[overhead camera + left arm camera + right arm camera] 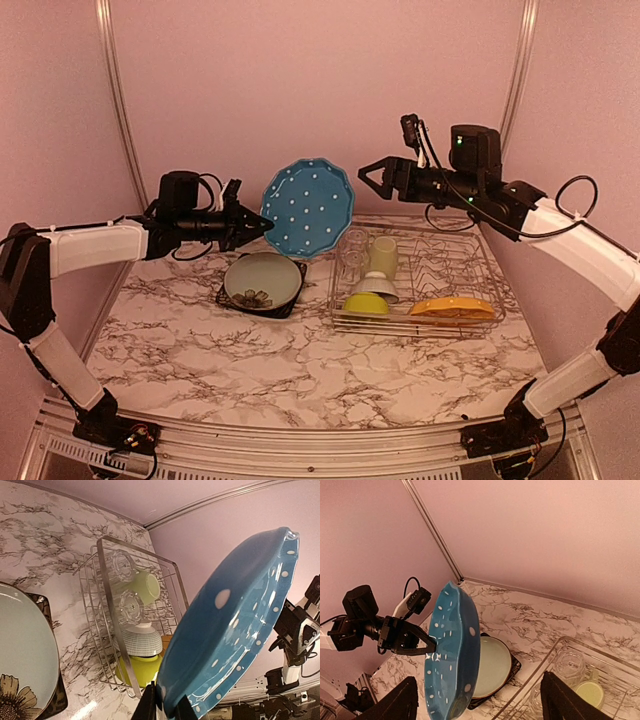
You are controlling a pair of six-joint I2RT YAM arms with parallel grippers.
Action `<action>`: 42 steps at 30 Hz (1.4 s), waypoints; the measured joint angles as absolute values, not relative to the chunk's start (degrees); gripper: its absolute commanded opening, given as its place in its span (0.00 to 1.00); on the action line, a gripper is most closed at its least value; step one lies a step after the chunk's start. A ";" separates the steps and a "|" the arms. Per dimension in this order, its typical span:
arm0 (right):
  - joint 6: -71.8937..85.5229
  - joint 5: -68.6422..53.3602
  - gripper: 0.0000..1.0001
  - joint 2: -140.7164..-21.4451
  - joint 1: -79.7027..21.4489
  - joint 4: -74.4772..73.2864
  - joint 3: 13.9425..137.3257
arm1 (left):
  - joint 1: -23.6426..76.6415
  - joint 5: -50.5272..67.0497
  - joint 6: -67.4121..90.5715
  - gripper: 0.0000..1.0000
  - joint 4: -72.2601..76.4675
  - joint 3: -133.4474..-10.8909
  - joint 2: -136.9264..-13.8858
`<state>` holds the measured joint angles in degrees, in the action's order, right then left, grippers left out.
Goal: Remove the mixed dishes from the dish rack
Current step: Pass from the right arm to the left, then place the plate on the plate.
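Left gripper (256, 223): fingers (150, 706) pinched together on the rim of the blue plate (308, 207), at the plate's 9 o'clock in the top view. Left wrist view shows one finger on each side of the rim, tight on it. The blue plate is in the air, off the rack. It stands on edge with its white-dotted face toward the top camera.

Right gripper (367, 180): jaws apart, nothing in them. It sits at the plate's 3 o'clock, close to the rim but clear of it. Right wrist view agrees: both fingers are spread wide, with the plate out ahead untouched.

Dark square plate (262, 282) lies flat on the marble table (250, 365), at 6 o'clock below the held plate and 9 o'clock of the dish rack (482, 229).

The rack sits on the table's 3 o'clock side. Inside the rack:
- Clear glass (120, 564) and a second glass (131, 607) at the 10 o'clock corner.
- Pale green mug (383, 254) just at 3 o'clock of the glasses.
- Small white bowl (378, 287), upside down, at 6 o'clock of the mug.
- Lime green bowl (366, 304) at the 7 o'clock corner, touching the white bowl.
- Orange plate (452, 308) low along the near edge, around 5 o'clock. Dots too small to make out.
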<state>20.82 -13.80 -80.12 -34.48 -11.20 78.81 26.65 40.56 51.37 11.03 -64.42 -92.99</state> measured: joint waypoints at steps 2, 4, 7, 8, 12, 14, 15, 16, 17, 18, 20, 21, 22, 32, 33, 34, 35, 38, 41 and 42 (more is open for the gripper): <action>19.51 -12.49 0.97 -79.90 -34.41 -11.99 78.81 | 25.04 40.49 50.59 0.00 8.19 -64.42 -92.99; 17.96 -11.38 0.98 -79.53 -34.28 -13.34 78.94 | 23.20 39.99 49.19 0.00 4.01 -64.42 -92.99; 16.03 -9.74 0.98 -78.94 -34.09 -15.81 79.75 | 20.78 38.20 46.63 0.00 -2.81 -64.42 -93.01; 15.38 -9.45 0.98 -78.74 -34.04 -16.38 80.03 | 20.08 37.47 45.76 0.00 -5.26 -64.42 -93.03; 12.80 -8.12 0.98 -77.06 -33.93 -19.05 80.86 | 18.00 34.76 43.11 0.00 -12.14 -64.45 -94.11; 11.88 -7.53 0.98 -76.20 -33.89 -20.12 80.86 | 17.74 33.78 42.19 0.00 -14.90 -64.45 -95.22; 11.62 -7.38 0.98 -75.88 -33.89 -20.71 80.86 | 17.72 33.45 41.93 0.00 -15.88 -64.45 -95.68; 11.29 -7.11 0.98 -75.66 -33.87 -21.10 80.86 | 17.72 33.08 41.74 0.00 -17.08 -64.45 -96.25; 11.00 -7.03 0.98 -75.50 -33.87 -21.50 80.86 | 17.74 32.71 41.52 0.00 -18.04 -64.45 -96.79; 10.83 -6.92 0.98 -75.44 -33.85 -21.85 80.86 | 17.72 32.32 41.43 0.00 -18.85 -64.45 -97.30; 10.48 -6.85 0.98 -75.37 -33.85 -22.46 80.86 | 17.67 31.44 41.32 0.00 -20.21 -64.53 -98.28; 10.41 -6.85 0.98 -75.35 -33.85 -22.79 80.86 | 17.61 31.11 41.34 0.00 -20.60 -64.55 -98.61; 10.33 -6.81 0.98 -75.35 -33.85 -23.18 80.86 | 17.54 30.85 41.36 0.00 -20.97 -64.55 -98.98; 9.37 -6.13 0.98 -75.09 -33.85 -24.53 80.86 | 15.70 29.15 42.02 0.00 -22.81 -66.00 -102.43; 9.32 -6.04 0.98 -75.09 -33.85 -24.53 80.86 | 15.62 28.93 42.02 0.00 -23.03 -66.43 -102.98; 9.28 -6.02 0.98 -75.09 -33.85 -24.53 80.86 | 15.62 28.75 42.00 0.00 -23.09 -66.76 -103.53; 9.17 -6.00 0.98 -75.09 -33.85 -24.56 80.86 | 15.62 28.58 42.02 0.00 -23.07 -66.94 -103.94; 9.08 -5.87 0.98 -75.09 -33.85 -24.60 80.86 | 15.62 28.36 42.02 0.00 -23.51 -67.75 -105.06; 8.88 -5.87 0.98 -75.09 -33.85 -24.73 80.86 | 15.62 28.36 42.17 0.00 -23.51 -68.38 -106.19; 8.82 -5.87 0.99 -75.09 -33.85 -24.82 80.86 | 15.62 28.38 42.22 0.00 -23.49 -68.60 -106.61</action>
<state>8.82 -5.87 -75.09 -33.85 -24.82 80.86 15.62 28.38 42.22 -23.49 -68.60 -106.61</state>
